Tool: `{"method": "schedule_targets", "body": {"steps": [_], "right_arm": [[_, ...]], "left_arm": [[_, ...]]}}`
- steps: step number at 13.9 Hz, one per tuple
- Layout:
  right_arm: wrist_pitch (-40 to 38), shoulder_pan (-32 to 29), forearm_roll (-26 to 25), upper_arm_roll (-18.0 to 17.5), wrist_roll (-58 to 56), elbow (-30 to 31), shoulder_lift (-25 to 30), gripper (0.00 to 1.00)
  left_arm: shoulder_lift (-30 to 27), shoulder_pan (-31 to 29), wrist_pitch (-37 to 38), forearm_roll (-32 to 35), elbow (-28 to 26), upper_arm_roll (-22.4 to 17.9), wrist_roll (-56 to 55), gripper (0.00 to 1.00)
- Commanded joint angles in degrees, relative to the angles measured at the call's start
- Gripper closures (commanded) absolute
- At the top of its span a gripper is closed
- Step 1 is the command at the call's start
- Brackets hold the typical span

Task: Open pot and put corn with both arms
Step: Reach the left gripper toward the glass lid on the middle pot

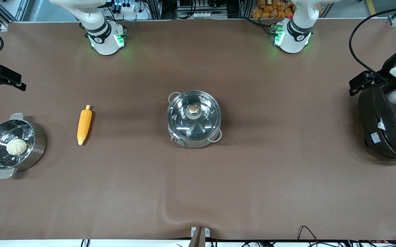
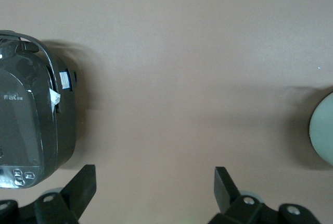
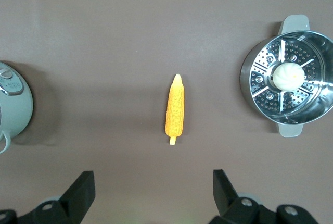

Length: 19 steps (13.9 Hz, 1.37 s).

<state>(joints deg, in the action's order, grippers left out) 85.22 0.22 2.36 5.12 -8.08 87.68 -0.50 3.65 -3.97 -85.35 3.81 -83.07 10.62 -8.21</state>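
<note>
The pale green pot point(image 1: 193, 118) stands mid-table with its glass lid point(image 1: 184, 118) on and the bronze knob point(image 1: 193, 109) on top. Its edge shows in the left wrist view point(image 2: 323, 133) and the right wrist view point(image 3: 13, 107). The corn point(image 1: 84, 125) lies flat on the table toward the right arm's end, also in the right wrist view point(image 3: 175, 110). My right gripper point(image 1: 7, 84) point(image 3: 153, 182) is open and empty, up over the table at that end. My left gripper point(image 1: 352, 87) point(image 2: 156, 179) is open and empty, up beside the rice cooker.
A steel steamer pot point(image 1: 35, 144) point(image 3: 312, 104) with a white bun point(image 1: 16, 146) point(image 3: 287, 76) in it stands at the right arm's end. A big black rice cooker point(image 1: 386, 127) point(image 2: 31, 114) stands at the left arm's end. The brown table cover point(image 1: 198, 192) has a wrinkle near its front edge.
</note>
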Motion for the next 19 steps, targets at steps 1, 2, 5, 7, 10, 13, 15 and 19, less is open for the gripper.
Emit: {"method": "schedule_targets", "body": {"steps": [1, 2, 5, 7, 10, 13, 15, 19], "right_arm": [[-0.49, -1.18, 0.89, -0.81, 0.61, -1.11, -0.82, 0.0], [-0.58, -1.01, 0.89, -0.81, 0.69, -1.29, -0.91, 0.0], [-0.58, -0.92, 0.89, -0.81, 0.7, -1.29, -0.91, 0.0], [-0.58, -0.92, 0.89, -0.81, 0.61, -1.37, -0.91, 0.0], [-0.49, -1.18, 0.46, -0.81, -0.18, -1.2, -1.52, 0.0], [-0.49, -1.1, 0.1, -0.81, 0.25, -1.11, -1.96, 0.0], [0.56, -0.57, -0.25, -0.81, 0.43, -0.59, -3.27, 0.0], [16.43, -0.74, -0.34, -0.9, 0.43, 12.47, -4.07, 0.0]], "left_arm": [[-0.05, -0.34, 1.15, 0.23, 0.63, 0.19, 1.09, 0.0], [0.04, -0.34, 1.15, 0.23, 0.63, 0.19, 1.09, 0.0], [0.39, 0.1, 1.15, 0.4, 0.63, 0.19, 1.0, 0.0], [1.09, 0.54, 1.06, 1.02, 0.71, 0.37, 0.74, 0.0], [1.79, 1.06, 0.97, 0.41, 0.63, 1.15, 0.3, 0.0], [4.33, 8.68, -2.34, -2.57, 0.71, 2.74, -12.21, 0.0], [6.79, 14.05, -6.92, -4.6, 0.97, 3.09, -22.43, 0.0], [15.49, 26.36, -10.52, -4.43, 5.71, 3.18, -43.87, 0.0]]}}
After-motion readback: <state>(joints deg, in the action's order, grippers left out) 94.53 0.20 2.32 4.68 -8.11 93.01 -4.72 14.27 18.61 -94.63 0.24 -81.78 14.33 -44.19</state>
